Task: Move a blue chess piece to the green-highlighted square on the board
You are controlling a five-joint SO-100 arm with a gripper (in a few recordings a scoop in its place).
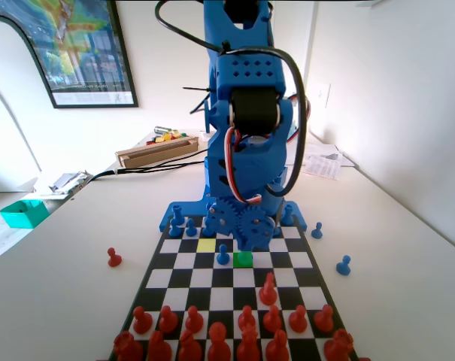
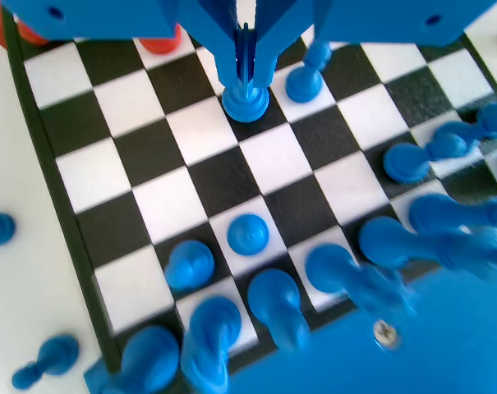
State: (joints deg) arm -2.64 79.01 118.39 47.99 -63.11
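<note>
In the fixed view the blue arm bent low over the far end of the board (image 1: 158, 272), its claw (image 1: 246, 242) down just above the green square (image 1: 244, 258). The wrist view showed the claw (image 2: 245, 78) clenched on a blue pawn (image 2: 246, 100), its two jaws drawn together around the pawn's upper part while the flared base sat on or just over a square; whether it touched the board could not be told. In the fixed view another blue pawn (image 1: 223, 256) stood just left of the green square, with the yellow square (image 1: 206, 244) a little farther left and beyond it. More blue pieces (image 1: 183, 223) clustered at the far edge by the arm's base, and two blue pawns (image 1: 343, 265) lay off the board on the worktop (image 1: 54, 263) at right. Red pieces (image 1: 216, 335) lined the near rows, one taller red piece (image 1: 268, 289) stood advanced toward the middle, and a red pawn (image 1: 114, 258) stood off the board at left.
</note>
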